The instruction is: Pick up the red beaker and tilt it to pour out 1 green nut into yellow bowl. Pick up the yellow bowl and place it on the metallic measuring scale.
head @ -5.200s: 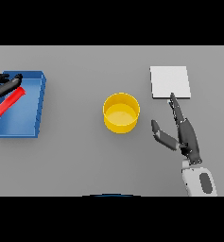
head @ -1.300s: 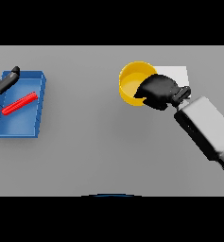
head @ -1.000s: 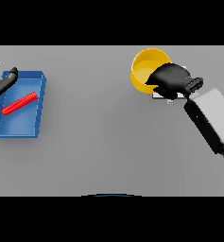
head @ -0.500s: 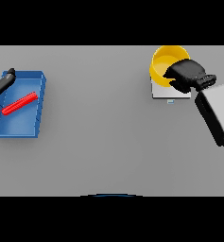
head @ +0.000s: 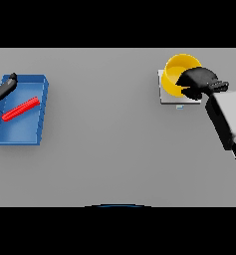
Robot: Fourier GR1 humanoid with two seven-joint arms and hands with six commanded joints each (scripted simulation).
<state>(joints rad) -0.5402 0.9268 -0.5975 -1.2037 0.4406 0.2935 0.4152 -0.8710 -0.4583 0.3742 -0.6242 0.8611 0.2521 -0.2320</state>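
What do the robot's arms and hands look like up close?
The right arm is a chunky, boxy white and grey limb ending in a dark hand. At the far left edge, only the left hand shows: dark, slender fingers. No cables or markings show.

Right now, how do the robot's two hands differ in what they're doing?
The right hand is curled round the rim of the yellow bowl, holding it tilted over the metallic scale; the left hand holds nothing. The right hand is at the table's far right; the left hand sits at the far left edge, by the blue tray with the red beaker lying in it. Both are dark.
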